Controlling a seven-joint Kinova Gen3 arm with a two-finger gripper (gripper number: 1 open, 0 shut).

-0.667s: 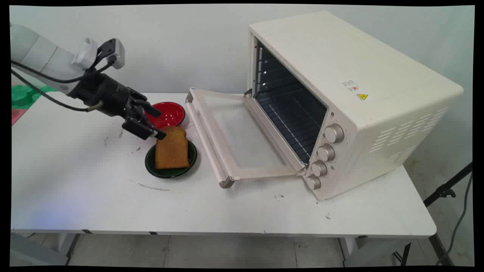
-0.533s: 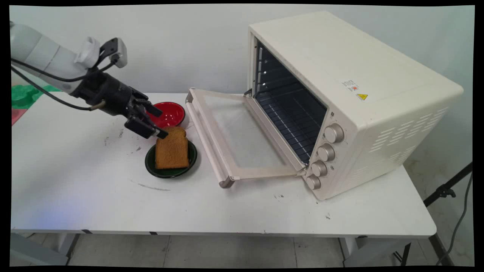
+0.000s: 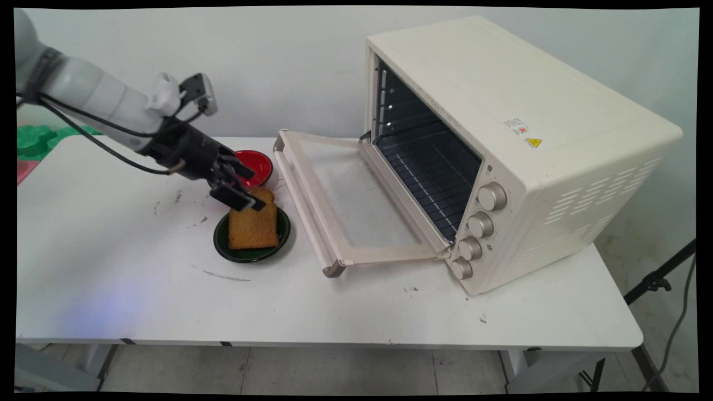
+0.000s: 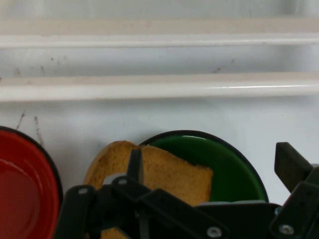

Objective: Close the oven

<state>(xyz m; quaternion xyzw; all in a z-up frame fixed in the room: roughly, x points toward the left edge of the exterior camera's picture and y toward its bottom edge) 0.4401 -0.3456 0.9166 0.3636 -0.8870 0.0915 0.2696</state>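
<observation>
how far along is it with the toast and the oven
Done: the oven door lies fully open. In hand: the open gripper sits over the toast on the green plate, not yet gripping it. Left: the oven rack holds nothing.

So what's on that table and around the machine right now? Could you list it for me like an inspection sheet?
Surface: white table, scuffed with dark marks.
Job's things: toast slice on green plate; red bowl behind it.
Clutter: green object and pink item at the far left edge, partly cut off.
Grippers: gripper with jaws open, over the toast's far end.
Cables: black cables hang along the arm.
Surroundings: cream toaster oven, door folded down; wall behind.
</observation>
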